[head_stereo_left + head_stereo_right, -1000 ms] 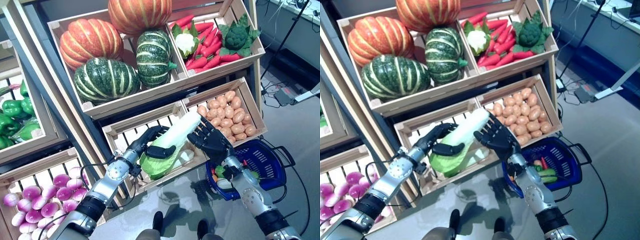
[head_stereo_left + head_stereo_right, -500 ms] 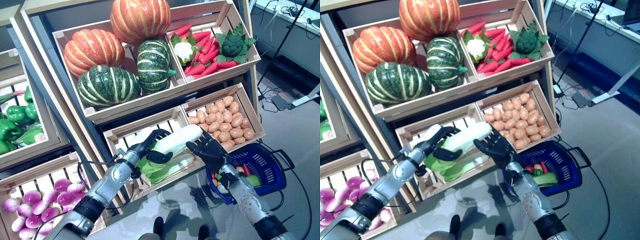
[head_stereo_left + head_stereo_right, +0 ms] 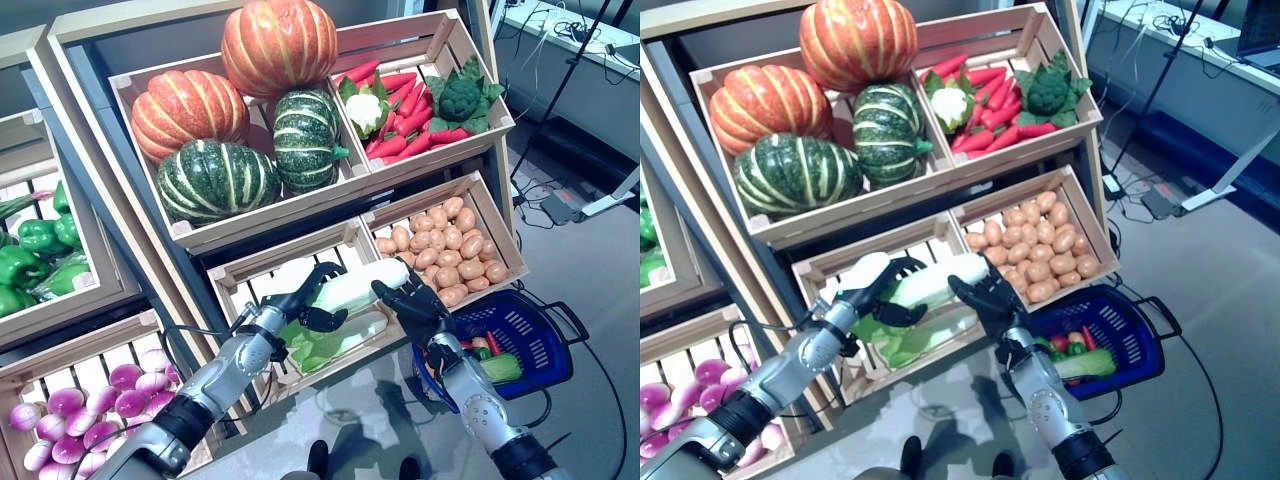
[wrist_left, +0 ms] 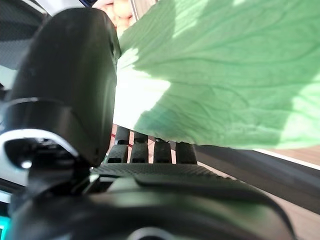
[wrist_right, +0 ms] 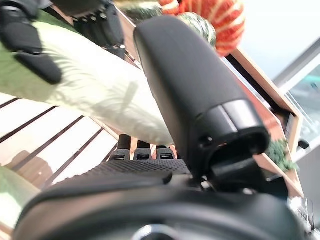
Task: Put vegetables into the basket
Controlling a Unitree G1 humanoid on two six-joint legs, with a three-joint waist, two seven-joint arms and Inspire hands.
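Observation:
A long cabbage (image 3: pixel 352 284) with a white stalk and green leaves hangs nearly level over the slatted crate (image 3: pixel 232 283). My left hand (image 3: pixel 300 301) is shut on its leafy half; in the left wrist view the thumb (image 4: pixel 70 90) presses the leaf (image 4: pixel 225 75). My right hand (image 3: pixel 413 305) is spread against the white tip, with the stalk (image 5: pixel 90 85) between the thumb (image 5: pixel 190 80) and the fingers. The blue basket (image 3: pixel 548 338) stands on the floor to the right, below my right arm, holding a green vegetable (image 3: pixel 502 367) and some red ones.
Another cabbage (image 3: pixel 362 327) lies in the crate under the held one. A crate of potatoes (image 3: pixel 440 245) sits right beside it. Above are pumpkins (image 3: pixel 215 178) and red peppers (image 3: pixel 405 95). Purple onions (image 3: pixel 70 425) and green peppers (image 3: pixel 30 250) are at the left.
The cabbage has dropped from steeply tilted to nearly level and sunk toward the crate. My right hand stayed spread against its tip. The camera has shifted.

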